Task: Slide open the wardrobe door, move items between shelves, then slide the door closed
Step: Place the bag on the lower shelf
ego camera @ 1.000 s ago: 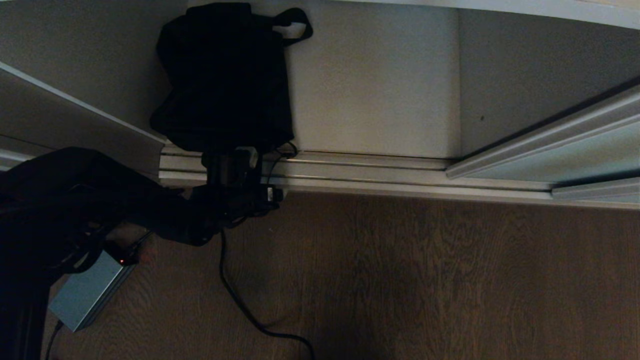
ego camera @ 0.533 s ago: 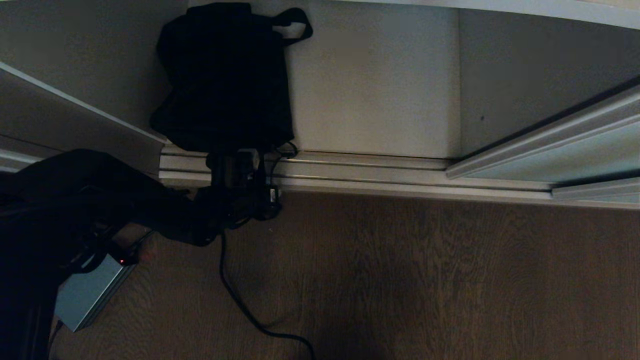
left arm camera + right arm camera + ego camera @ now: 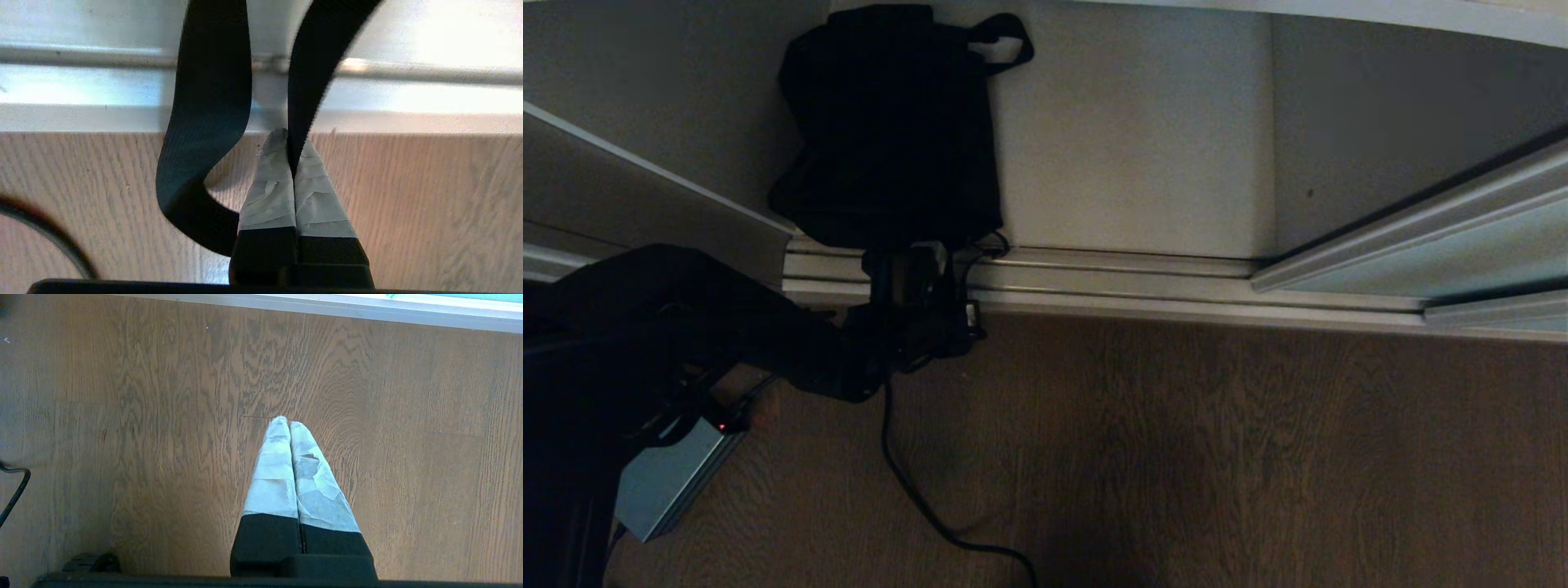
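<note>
The top of the bag (image 3: 890,131) is just inside the upper edge of the head view, and its folds are lost in shadow, so its contents cannot be made out. The left gripper's fingertips are hidden in that view behind its own dark body and the bag's lower edge. The bag is seen resting on the shelf (image 3: 1135,147) just behind the track (image 3: 1111,282), with one strap loop (image 3: 1005,37) lying on the white board at its far end. The door (image 3: 1445,253) is slid aside, well to the right of the bag, and only its lower corner is in view. The left arm (image 3: 711,327) is reached in from the left across the floor (image 3: 1217,449) to the track, directly in front of the bag. In the left wrist view the left gripper (image 3: 291,141) is seen with its taped fingers (image 3: 269,196) pressed together on a strap (image 3: 314,61), which is pinched between the tips, while a second part of the strap (image 3: 208,122) hangs in a curl beside them. The right gripper (image 3: 285,422) is held closed on nothing above bare floor, away from the bag. A cable (image 3: 915,498) is trailed over the floor in front of the track.
</note>
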You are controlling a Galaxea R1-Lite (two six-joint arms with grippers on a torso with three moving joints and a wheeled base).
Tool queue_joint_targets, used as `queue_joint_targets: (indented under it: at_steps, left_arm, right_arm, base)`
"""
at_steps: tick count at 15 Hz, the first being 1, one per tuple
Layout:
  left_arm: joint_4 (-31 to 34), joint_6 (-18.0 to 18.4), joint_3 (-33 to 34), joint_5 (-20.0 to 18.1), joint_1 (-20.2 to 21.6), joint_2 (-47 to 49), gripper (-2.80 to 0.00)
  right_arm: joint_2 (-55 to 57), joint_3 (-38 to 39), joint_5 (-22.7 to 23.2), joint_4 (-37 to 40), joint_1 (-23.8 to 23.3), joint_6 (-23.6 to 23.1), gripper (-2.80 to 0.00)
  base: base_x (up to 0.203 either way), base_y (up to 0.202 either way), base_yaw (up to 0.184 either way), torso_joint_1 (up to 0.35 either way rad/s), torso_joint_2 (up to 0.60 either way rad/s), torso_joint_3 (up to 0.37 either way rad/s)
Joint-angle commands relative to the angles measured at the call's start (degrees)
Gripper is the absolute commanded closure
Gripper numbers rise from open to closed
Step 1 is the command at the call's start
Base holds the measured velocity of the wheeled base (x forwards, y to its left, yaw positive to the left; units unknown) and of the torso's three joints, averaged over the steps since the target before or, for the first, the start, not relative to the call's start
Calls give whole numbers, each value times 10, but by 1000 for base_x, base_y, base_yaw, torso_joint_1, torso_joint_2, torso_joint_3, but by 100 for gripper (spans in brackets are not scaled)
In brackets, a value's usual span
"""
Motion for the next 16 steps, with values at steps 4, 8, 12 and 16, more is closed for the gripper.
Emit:
queue_joint_targets:
  at_steps: [4, 8, 12, 16]
  left_arm:
    - [-83, -51, -8, 4, 0, -20, 0]
    - [-94, -78, -9, 5, 1, -33, 0]
    - [-151, -100, -9, 20, 0, -40, 0]
    - [-223, -102, -7, 37, 0, -45, 0]
  right_arm:
    - [-2, 0, 0, 0, 0, 0, 0]
    - [-2, 0, 0, 0, 0, 0, 0]
    - [-2, 0, 0, 0, 0, 0, 0]
    - [-2, 1, 0, 0, 0, 0, 0]
  base:
    - [0, 0, 0, 0, 0, 0]
    - [0, 0, 0, 0, 0, 0]
    - [0, 0, 0, 0, 0, 0]
    - [0, 0, 0, 0, 0, 0]
